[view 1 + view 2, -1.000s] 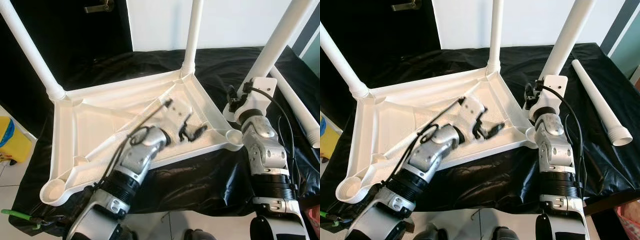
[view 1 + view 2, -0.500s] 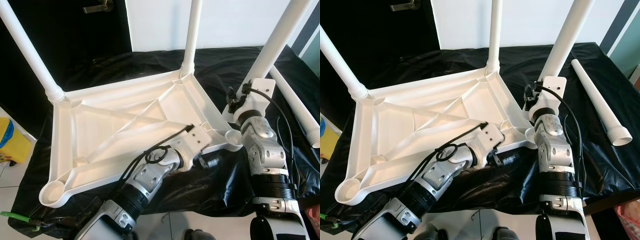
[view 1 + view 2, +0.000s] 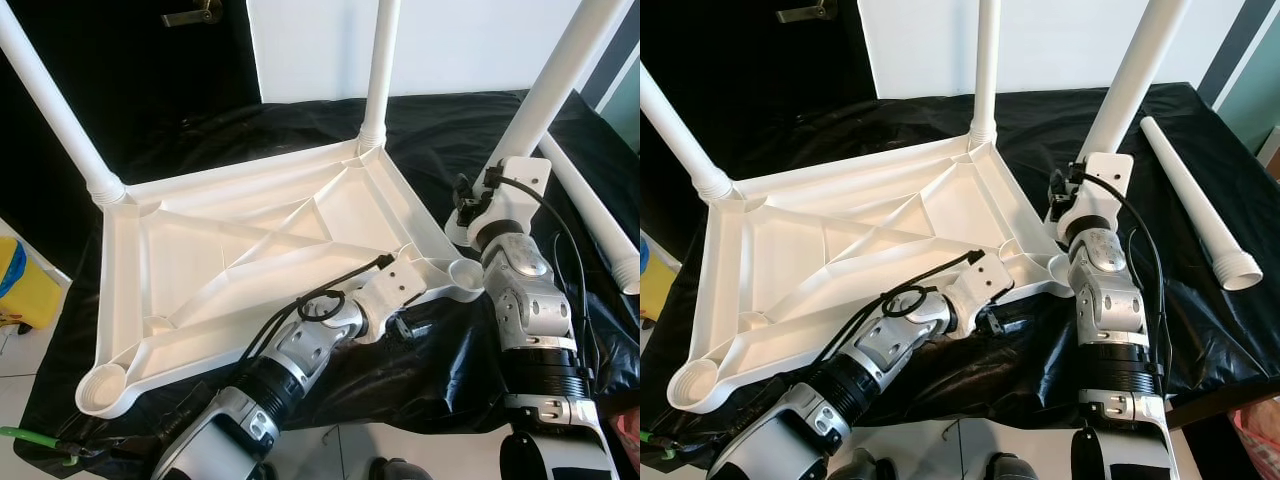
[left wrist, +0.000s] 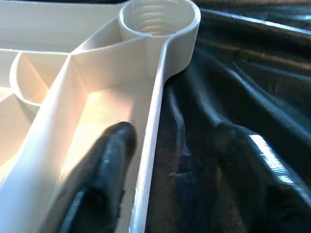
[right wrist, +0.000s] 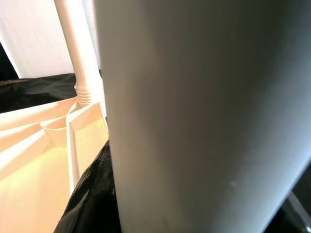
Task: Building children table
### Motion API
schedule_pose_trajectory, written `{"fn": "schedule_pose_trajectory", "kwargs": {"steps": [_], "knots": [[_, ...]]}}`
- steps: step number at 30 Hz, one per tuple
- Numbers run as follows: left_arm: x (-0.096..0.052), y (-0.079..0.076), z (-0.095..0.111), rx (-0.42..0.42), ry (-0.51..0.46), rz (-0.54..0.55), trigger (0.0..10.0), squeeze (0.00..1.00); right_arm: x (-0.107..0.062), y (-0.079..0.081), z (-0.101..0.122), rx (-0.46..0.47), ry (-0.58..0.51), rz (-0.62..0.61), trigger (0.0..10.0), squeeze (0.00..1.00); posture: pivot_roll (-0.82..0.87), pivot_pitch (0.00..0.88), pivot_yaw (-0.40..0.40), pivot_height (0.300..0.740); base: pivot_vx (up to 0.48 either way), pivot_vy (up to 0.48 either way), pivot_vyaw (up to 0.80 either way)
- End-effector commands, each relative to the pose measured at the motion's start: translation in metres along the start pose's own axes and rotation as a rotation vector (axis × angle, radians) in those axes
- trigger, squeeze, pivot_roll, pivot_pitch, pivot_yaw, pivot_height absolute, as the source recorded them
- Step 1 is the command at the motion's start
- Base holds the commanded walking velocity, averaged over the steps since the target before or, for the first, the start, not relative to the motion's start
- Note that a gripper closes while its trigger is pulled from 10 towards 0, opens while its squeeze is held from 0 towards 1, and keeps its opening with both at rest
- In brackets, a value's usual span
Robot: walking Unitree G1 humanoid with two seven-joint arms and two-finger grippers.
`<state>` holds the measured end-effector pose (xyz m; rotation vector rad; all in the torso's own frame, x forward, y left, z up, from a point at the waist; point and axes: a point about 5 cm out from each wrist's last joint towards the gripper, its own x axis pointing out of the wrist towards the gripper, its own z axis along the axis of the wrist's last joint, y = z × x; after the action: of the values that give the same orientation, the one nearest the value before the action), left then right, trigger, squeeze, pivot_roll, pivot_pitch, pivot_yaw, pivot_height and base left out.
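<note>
- The tabletop (image 3: 250, 250) lies upside down on the black-covered worktop (image 3: 1060, 130), ribs facing up.
- Handling, as a judgement: moulded white plastic, light and stiff, with smooth and probably slippery walls. The thin rim is the best hold.
- Left gripper (image 4: 160, 160): jaws spread, straddling the near rim just beside the near-right socket (image 4: 158, 17), one finger inside and one outside. Not yet pinching.
- Right gripper (image 3: 1085, 195): holds a leg (image 3: 555, 85) upright beside the near-right corner, not in a socket. I cannot tell how far the jaws have closed.
- Count: one tabletop; four legs, three upright, one loose leg (image 3: 1195, 205) lying at the right. The near-left and near-right sockets are empty.
</note>
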<state>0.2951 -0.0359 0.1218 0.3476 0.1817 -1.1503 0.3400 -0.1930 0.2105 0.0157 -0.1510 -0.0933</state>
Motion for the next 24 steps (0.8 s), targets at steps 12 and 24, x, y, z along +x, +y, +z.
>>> {"fn": "schedule_pose_trajectory", "kwargs": {"steps": [12,24], "knots": [[-0.017,0.011,-0.015,0.074,0.055,0.066,0.0,0.00,0.001,0.002,0.001,-0.006,-0.007,0.005,10.0,0.00,-0.09,0.114,0.048,0.740,0.000,0.000,0.00],[-0.075,0.026,-0.033,0.102,0.093,0.017,0.0,0.00,-0.002,0.003,-0.003,-0.007,0.002,0.008,10.0,0.00,-0.08,0.113,0.051,0.740,0.000,0.000,0.00]]}}
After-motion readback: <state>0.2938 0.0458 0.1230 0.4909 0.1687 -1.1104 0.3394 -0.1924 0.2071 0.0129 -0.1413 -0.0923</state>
